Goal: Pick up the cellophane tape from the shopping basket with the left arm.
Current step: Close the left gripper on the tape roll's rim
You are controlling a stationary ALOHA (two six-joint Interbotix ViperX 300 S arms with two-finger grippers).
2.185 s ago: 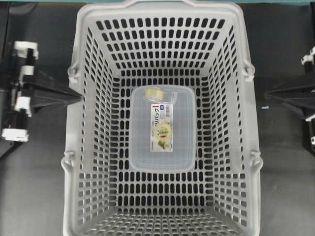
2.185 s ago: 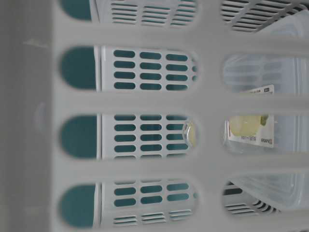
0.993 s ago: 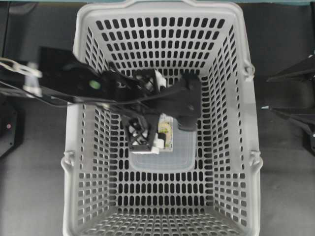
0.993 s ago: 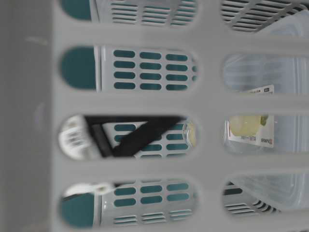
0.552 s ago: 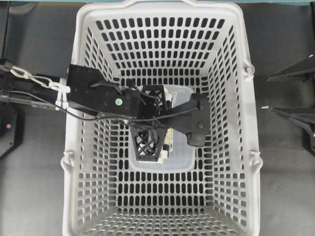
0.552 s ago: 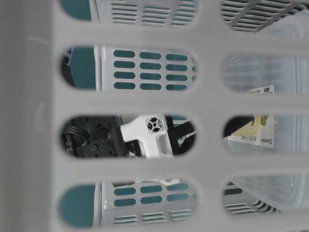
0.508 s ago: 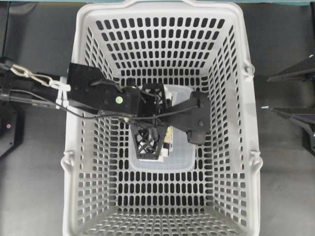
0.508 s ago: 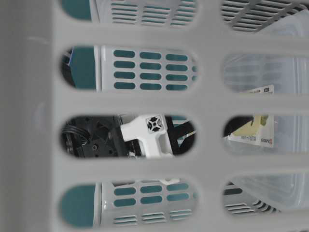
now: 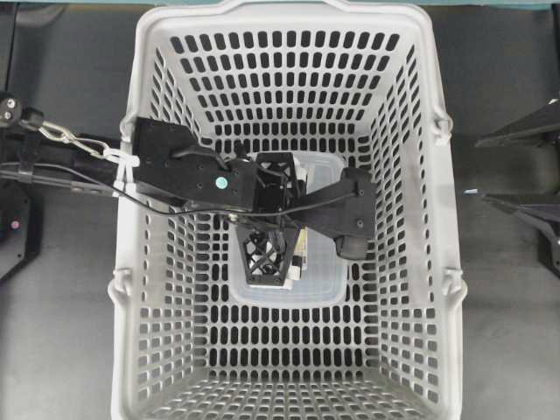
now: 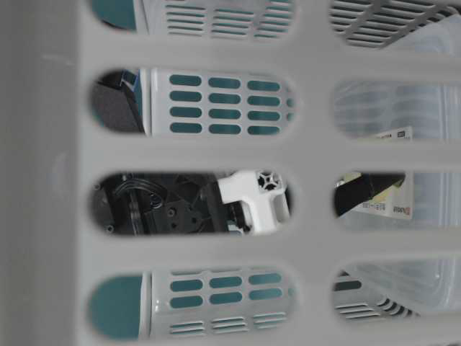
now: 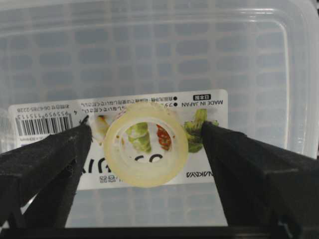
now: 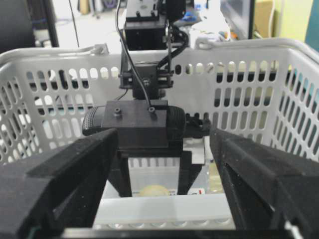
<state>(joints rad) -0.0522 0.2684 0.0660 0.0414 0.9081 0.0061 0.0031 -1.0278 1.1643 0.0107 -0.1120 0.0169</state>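
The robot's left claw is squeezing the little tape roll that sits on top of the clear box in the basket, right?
Not squeezing yet. In the left wrist view the left claw is open, one finger on each side of the tape roll with gaps between. The roll does lie on the clear box in the basket.

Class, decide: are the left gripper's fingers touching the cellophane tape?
Apart. The left wrist view shows clear gaps between the cellophane tape and both fingers of the left gripper.

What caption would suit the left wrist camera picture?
Open left end effector straddling the cellophane tape, which lies on a clear box.
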